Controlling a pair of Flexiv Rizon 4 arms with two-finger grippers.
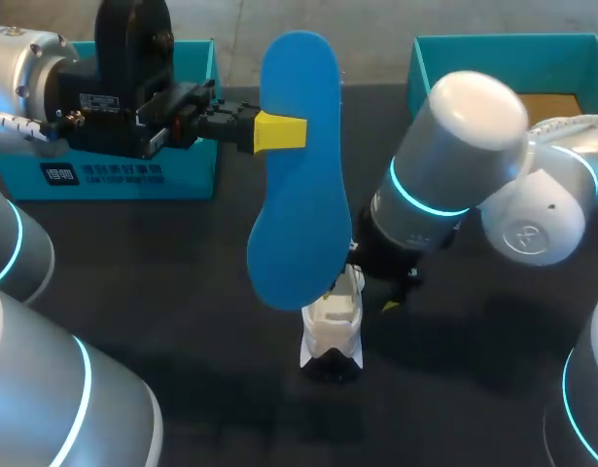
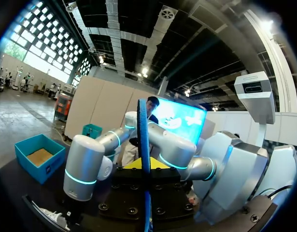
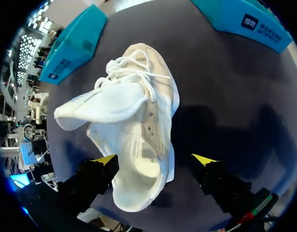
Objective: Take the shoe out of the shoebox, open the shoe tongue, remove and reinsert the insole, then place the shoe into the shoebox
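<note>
My left gripper (image 1: 279,131) is shut on a blue insole (image 1: 297,185) and holds it up in the air above the table. In the left wrist view the insole (image 2: 144,140) stands edge-on between the yellow tips of that gripper (image 2: 143,165). A white shoe (image 1: 335,321) lies on the black table under the insole's lower end. My right gripper (image 3: 154,159) is open wide right above the shoe (image 3: 138,130), its heel end between the fingers and one fingertip (image 3: 202,158) clearly apart from it. The tongue (image 3: 105,106) is pulled out over the laces.
One teal shoebox part (image 1: 123,175) stands at the back left behind my left gripper. Another teal box (image 1: 493,58) with brown paper inside stands at the back right. Both teal box parts (image 3: 73,46) (image 3: 245,19) lie beyond the shoe's toe.
</note>
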